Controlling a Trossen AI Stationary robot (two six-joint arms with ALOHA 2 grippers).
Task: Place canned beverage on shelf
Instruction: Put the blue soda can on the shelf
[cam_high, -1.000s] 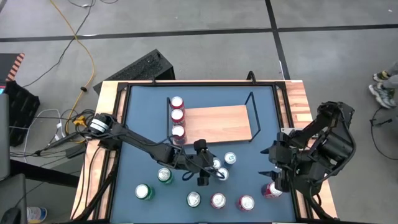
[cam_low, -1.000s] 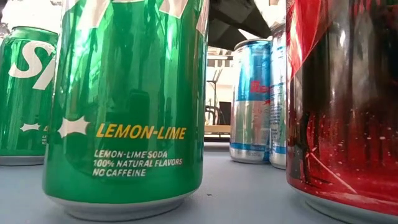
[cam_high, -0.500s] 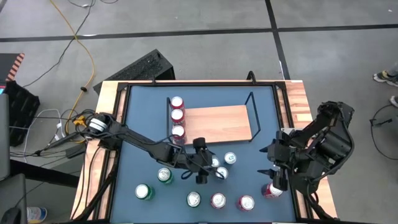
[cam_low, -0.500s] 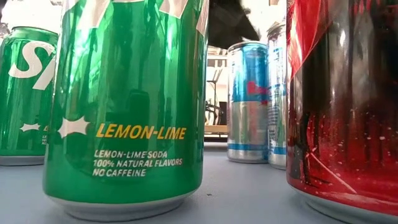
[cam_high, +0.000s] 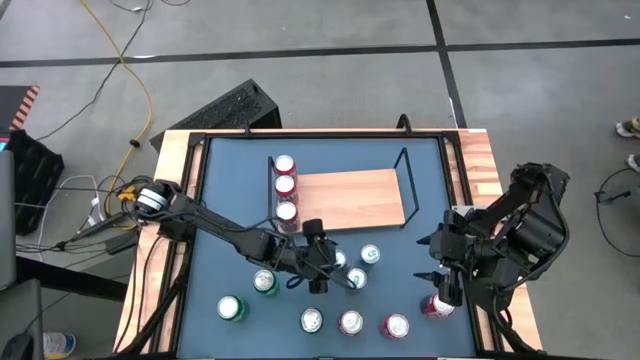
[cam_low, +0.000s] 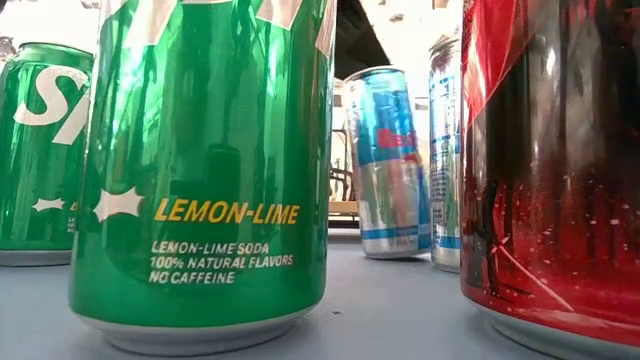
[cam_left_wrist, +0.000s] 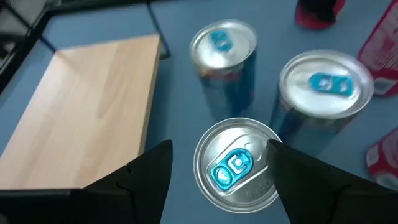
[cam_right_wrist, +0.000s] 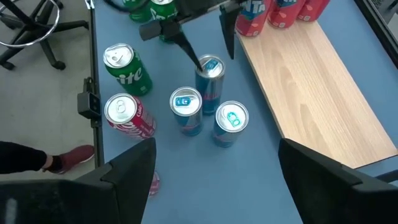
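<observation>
Three slim blue-and-silver cans stand close together in front of the light-wood shelf. My left gripper is open, its fingers on either side of the top of the leftmost one, the blue can. This can leans in the low view. The gripper and can also show in the high view and the right wrist view. Three red cans stand on the shelf's left end. My right gripper is open and empty at the table's right, above a red can. My left gripper comes at the blue can from above, slanting down. One finger lies against the can's top rim. The other finger stands off with a gap. The can leans, its base on the table.
Two more blue cans stand right beside the leaning one. Green cans and red cans line the near edge. Most of the shelf's board is bare between its black wire end frames.
My left gripper has gone a little toward the table's left edge. The blue can between its fingers has slid left with it, away from its two neighbours. It stood upright and now leans, top toward the left.
</observation>
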